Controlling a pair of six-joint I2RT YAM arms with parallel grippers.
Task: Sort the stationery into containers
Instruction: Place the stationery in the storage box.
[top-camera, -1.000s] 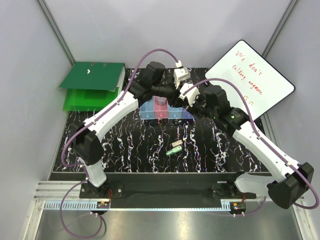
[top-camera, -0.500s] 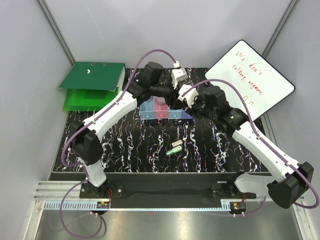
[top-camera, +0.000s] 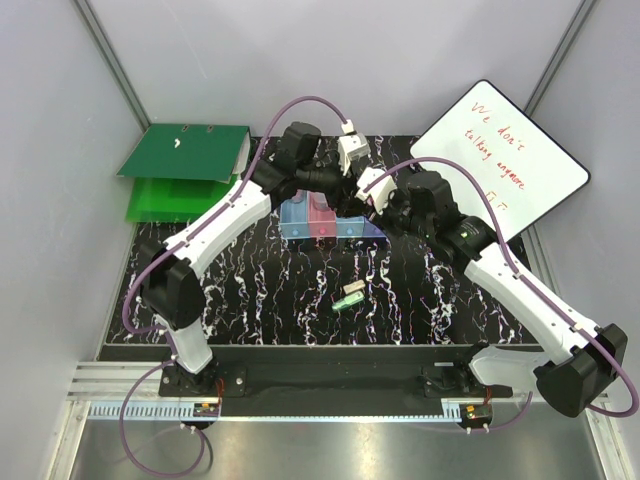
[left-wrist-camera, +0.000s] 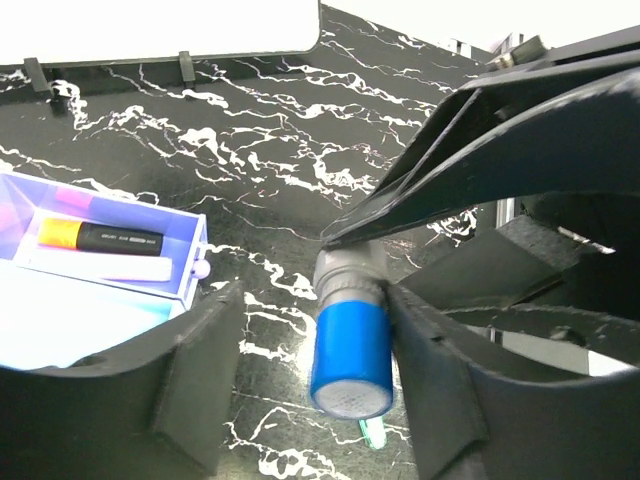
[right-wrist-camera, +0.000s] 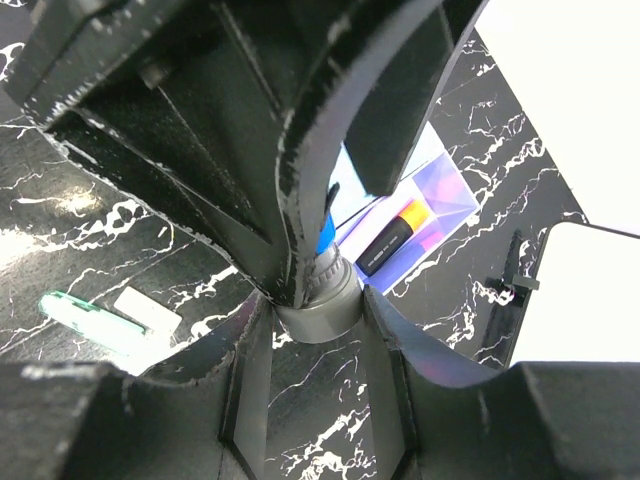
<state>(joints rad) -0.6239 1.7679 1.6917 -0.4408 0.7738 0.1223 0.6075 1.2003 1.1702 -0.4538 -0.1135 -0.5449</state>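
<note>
you're partway through the sort; the containers (top-camera: 322, 224) stand in the middle of the worktop, towards the far edge, and at least one compartment is already filled; the left wrist view shows an orange-capped marker (left-wrist-camera: 100, 237) lying in an end compartment with a pale piece beside it. two loose items remain on the worktop (top-camera: 240, 290), near its middle and closer to the near edge: a green piece (top-camera: 347, 301) and a beige piece (top-camera: 353, 288), just beside each other and well apart from the bins. a third item, a blue-and-grey tube (left-wrist-camera: 350, 350), is in the air between the two arms, off the end of the container row on the right-edge side; by my reading that makes three items left to place.

the right gripper (right-wrist-camera: 318, 312) has its fingers pressed against the grey end of the tube on both sides, so you can treat it as pinching the tube. the left gripper (left-wrist-camera: 318, 335) is spread around the blue end; there is a clear gap between one finger and the tube, while the other finger sits against it or very close, and i cannot tell which. this looks like a handover with the load on the right side; you should close the left gripper on the tube before letting go with the right.
</note>
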